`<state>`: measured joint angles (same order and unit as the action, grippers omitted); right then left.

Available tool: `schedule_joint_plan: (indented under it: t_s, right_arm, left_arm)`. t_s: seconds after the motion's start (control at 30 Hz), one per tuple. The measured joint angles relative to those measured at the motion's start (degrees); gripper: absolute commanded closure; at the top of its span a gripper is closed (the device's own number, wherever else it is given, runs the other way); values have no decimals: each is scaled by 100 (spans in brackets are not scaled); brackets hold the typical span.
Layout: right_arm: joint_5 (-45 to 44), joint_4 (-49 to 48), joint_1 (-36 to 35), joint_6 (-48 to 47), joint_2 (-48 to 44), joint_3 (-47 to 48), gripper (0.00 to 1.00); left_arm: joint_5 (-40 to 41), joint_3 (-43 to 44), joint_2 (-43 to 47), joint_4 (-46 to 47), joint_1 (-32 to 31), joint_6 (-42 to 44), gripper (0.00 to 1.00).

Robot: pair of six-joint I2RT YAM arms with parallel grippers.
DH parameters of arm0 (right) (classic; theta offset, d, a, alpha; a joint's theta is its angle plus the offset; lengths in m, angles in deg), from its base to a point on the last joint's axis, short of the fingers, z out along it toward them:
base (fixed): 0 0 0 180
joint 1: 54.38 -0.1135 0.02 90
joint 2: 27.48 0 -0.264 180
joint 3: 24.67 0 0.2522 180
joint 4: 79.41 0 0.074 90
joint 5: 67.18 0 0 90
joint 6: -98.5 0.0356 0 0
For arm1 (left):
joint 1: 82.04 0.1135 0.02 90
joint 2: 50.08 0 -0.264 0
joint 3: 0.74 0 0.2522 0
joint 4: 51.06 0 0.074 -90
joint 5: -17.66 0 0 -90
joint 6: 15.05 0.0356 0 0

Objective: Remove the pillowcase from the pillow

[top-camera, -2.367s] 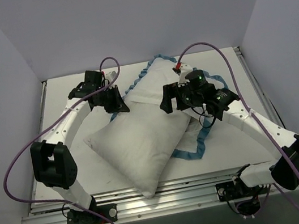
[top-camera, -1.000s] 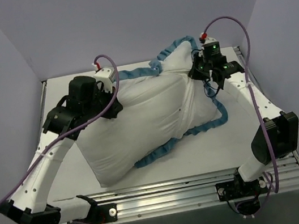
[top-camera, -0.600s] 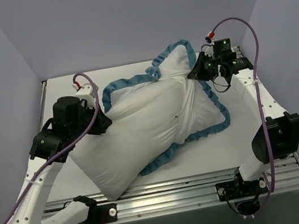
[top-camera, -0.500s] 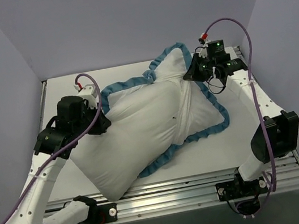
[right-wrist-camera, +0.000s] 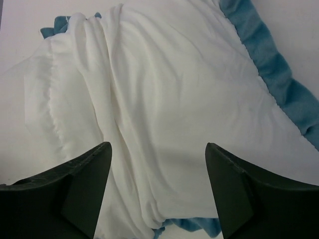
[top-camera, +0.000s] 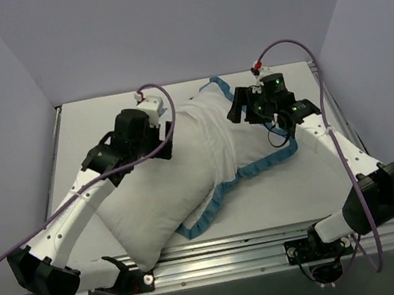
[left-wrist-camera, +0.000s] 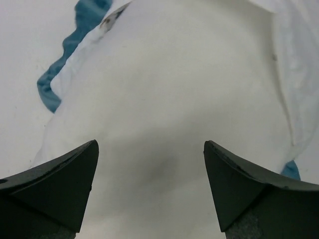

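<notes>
White tabletop (top-camera: pixel 87 124) between lilac walls (top-camera: pixel 10 73) carries the pillow (top-camera: pixel 150 204), which lies on a slant from the near-left edge toward the far right. Its far half sits inside the pillowcase (top-camera: pixel 253 142), plain white side up and bunched in folds across the middle, with the blue ruffle (right-wrist-camera: pixel 279 74) showing along its edge (the patterned face is hidden). Left gripper (left-wrist-camera: pixel 150 152) hovers over bare pillow, jaws wide apart, holding nothing. Right gripper (right-wrist-camera: pixel 158 149) hangs above the pillowcase, jaws likewise apart and empty.
</notes>
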<state>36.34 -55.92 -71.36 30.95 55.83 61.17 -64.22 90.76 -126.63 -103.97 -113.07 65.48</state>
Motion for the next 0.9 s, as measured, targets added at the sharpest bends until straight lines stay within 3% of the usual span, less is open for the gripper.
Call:
schedule_joint_plan:
  t_s: [0.2,0.37,0.83,0.9]
  right_arm:
    - [-92,76,-96,0,-979,-820,20]
    - [-131,166,-114,7,-1506,-1303,14]
    - [-61,188,-223,177,-2085,-2208,13]
    - [-61,166,-229,190,-2164,-2319,14]
  left_arm:
    - [852,-380,697,481,-2111,599,6]
    - [1471,-1069,861,769,-3171,938,6]
    - [2194,-2017,-686,1655,-3412,413,5]
    - [2188,-2017,-859,1755,-3281,216,26]
